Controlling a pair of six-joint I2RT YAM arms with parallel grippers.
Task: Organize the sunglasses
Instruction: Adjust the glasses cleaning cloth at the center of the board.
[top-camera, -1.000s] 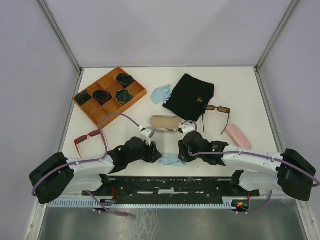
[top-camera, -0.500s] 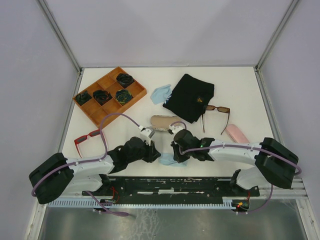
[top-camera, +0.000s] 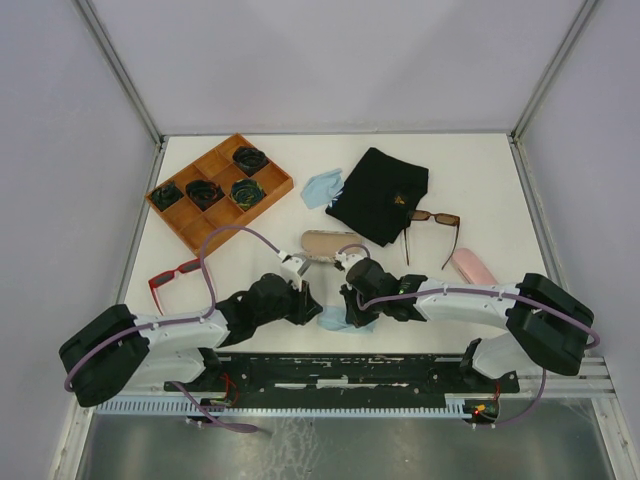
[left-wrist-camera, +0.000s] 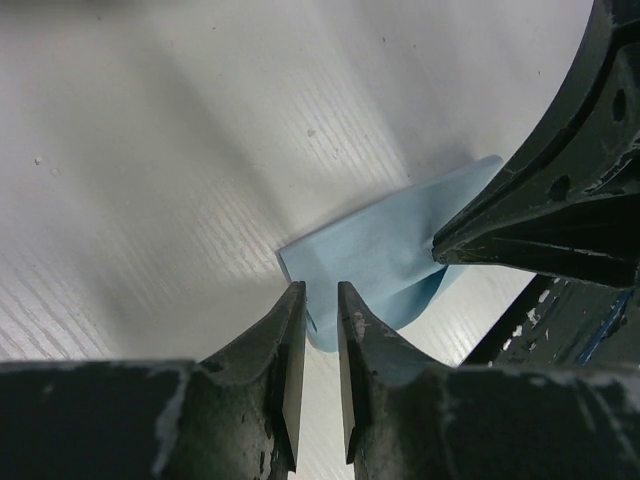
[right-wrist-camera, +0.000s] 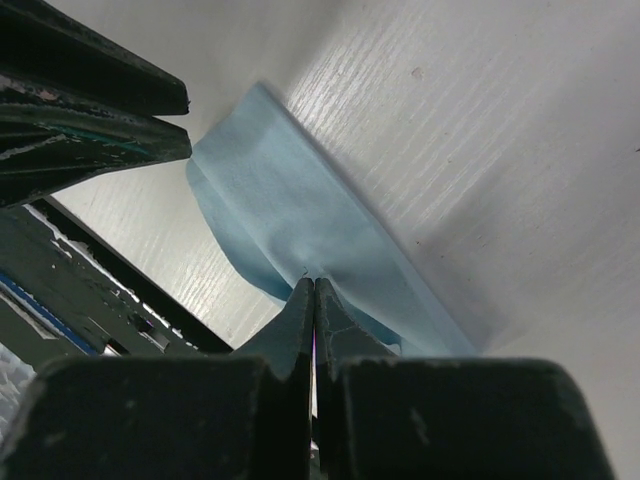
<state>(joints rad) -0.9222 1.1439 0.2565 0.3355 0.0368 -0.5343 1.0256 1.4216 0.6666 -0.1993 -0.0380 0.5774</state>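
On the white table (top-camera: 480, 170), your right hand (right-wrist-camera: 314, 283) is pinching the blue cloth (right-wrist-camera: 280, 200); your left hand (left-wrist-camera: 320, 292) is hovering at its edge, slightly spread.

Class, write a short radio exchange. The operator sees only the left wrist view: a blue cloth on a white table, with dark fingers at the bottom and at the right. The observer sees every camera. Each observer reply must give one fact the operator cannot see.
Operator: Is the other arm actually gripping this cloth?
Observer: Yes. The right wrist view shows the right fingers shut on a fold of the blue cloth.
Operator: And the sunglasses, where are they?
Observer: Neither pair is held. The top view shows the red sunglasses by the left edge of the table and the brown sunglasses far right, beside a black cloth.
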